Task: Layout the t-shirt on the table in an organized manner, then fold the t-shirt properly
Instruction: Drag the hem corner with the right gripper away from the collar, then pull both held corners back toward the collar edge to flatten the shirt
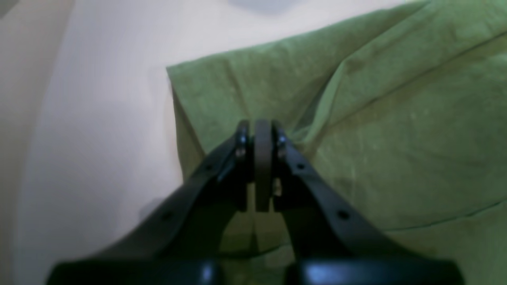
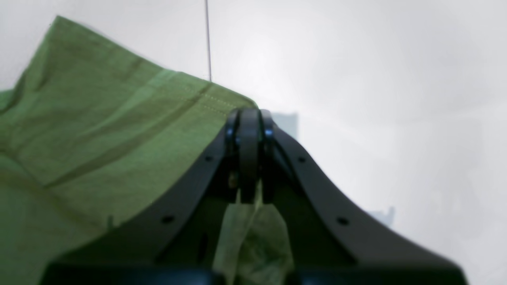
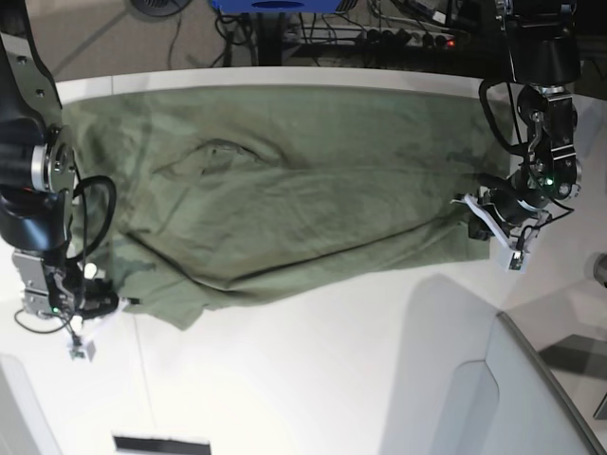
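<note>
The olive-green t-shirt (image 3: pixel 285 180) lies spread wide across the far half of the white table (image 3: pixel 332 379), wrinkled, with its near edge curled. My left gripper (image 3: pixel 481 227) is at the shirt's right end. In the left wrist view this gripper (image 1: pixel 262 132) is shut, and creases in the t-shirt (image 1: pixel 376 118) run in towards its tips. My right gripper (image 3: pixel 116 303) is at the shirt's near left corner. In the right wrist view it (image 2: pixel 249 120) is shut on a bunch of t-shirt (image 2: pixel 99 130) cloth that shows between its fingers.
A grey translucent panel (image 3: pixel 531 398) stands at the near right corner. A thin dark seam (image 2: pixel 208 39) crosses the table (image 2: pixel 376 99). Cables and a blue object (image 3: pixel 280 5) lie beyond the far edge. Bare table (image 1: pixel 99 118) shows beside the shirt.
</note>
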Controlling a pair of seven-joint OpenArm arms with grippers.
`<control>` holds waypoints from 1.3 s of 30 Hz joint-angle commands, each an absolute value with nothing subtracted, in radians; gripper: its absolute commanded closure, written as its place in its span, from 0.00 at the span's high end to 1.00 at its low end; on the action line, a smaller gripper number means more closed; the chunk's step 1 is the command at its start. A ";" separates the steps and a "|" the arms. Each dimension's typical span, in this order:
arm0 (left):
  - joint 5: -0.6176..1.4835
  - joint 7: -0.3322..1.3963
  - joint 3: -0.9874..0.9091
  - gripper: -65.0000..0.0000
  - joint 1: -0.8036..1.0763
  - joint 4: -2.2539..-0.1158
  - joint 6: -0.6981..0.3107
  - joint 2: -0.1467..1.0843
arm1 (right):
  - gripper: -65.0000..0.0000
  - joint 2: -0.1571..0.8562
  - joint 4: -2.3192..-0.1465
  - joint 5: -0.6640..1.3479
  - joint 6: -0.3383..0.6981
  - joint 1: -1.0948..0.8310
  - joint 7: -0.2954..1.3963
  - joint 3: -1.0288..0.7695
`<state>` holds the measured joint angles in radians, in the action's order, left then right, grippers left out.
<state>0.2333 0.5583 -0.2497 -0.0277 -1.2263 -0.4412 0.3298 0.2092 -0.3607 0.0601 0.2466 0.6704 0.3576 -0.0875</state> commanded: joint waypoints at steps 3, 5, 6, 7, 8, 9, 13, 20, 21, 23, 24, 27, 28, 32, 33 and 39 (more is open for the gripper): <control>0.240 0.542 -0.255 0.00 -0.081 -1.248 -0.440 0.348 | 0.00 0.214 -0.381 0.062 0.255 0.742 0.334 -0.085; 0.240 0.542 -0.255 0.00 -0.094 -1.250 -0.440 0.348 | 0.00 0.213 -0.383 0.062 0.255 0.762 0.334 -0.084; 0.240 0.542 -0.255 0.00 -0.101 -1.251 -0.440 0.348 | 0.00 0.213 -0.386 0.062 0.257 0.773 0.334 -0.084; 0.240 0.542 -0.255 0.00 -0.107 -1.251 -0.440 0.348 | 0.00 0.213 -0.394 0.062 0.257 0.780 0.334 -0.084; 0.240 0.544 -0.255 0.00 -0.116 -1.251 -0.440 0.348 | 0.00 0.213 -0.401 0.062 0.257 0.786 0.334 -0.084; 0.240 0.544 -0.255 0.00 -0.120 -1.251 -0.440 0.348 | 0.00 0.213 -0.409 0.062 0.257 0.796 0.334 -0.082; 0.240 0.544 -0.255 0.00 -0.142 -1.251 -0.440 0.348 | 0.00 0.191 -0.423 0.059 0.257 0.840 0.334 -0.081; 0.240 0.576 -0.255 0.00 -0.171 -1.251 -0.440 0.349 | 0.00 0.170 -0.424 0.059 0.277 0.880 0.332 -0.081; 0.240 0.588 -0.257 0.00 -0.173 -1.254 -0.440 0.349 | 0.00 0.160 -0.438 0.059 0.302 0.881 0.332 -0.081; 0.240 0.595 -0.257 0.00 -0.180 -1.271 -0.440 0.349 | 0.00 0.140 -0.473 0.059 0.351 0.880 0.332 -0.081; 0.240 0.595 -0.255 0.00 -0.177 -1.283 -0.440 0.349 | 0.00 0.136 -0.489 0.058 0.366 0.878 0.332 -0.079; 0.240 0.598 -0.255 0.00 -0.174 -1.313 -0.440 0.349 | 0.00 0.117 -0.499 0.058 0.386 0.878 0.332 -0.079; 0.240 0.599 -0.255 0.00 -0.174 -1.314 -0.440 0.349 | 0.00 0.113 -0.501 0.058 0.389 0.878 0.332 -0.079; 0.240 0.636 -0.255 0.00 -0.176 -1.316 -0.440 0.349 | 0.00 0.107 -0.503 0.058 0.390 0.881 0.332 -0.079; 0.240 0.636 -0.257 0.00 -0.176 -1.316 -0.440 0.349 | 0.00 0.105 -0.503 0.058 0.390 0.881 0.332 -0.079; 0.240 0.639 -0.254 0.00 -0.159 -1.316 -0.440 0.349 | 0.00 0.119 -0.496 0.058 0.386 0.863 0.334 -0.079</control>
<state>0.2333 0.6567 -0.2516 -0.1452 -1.2968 -0.4438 0.3336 0.1009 -0.4824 0.0490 0.3882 0.8295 0.3569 -0.0784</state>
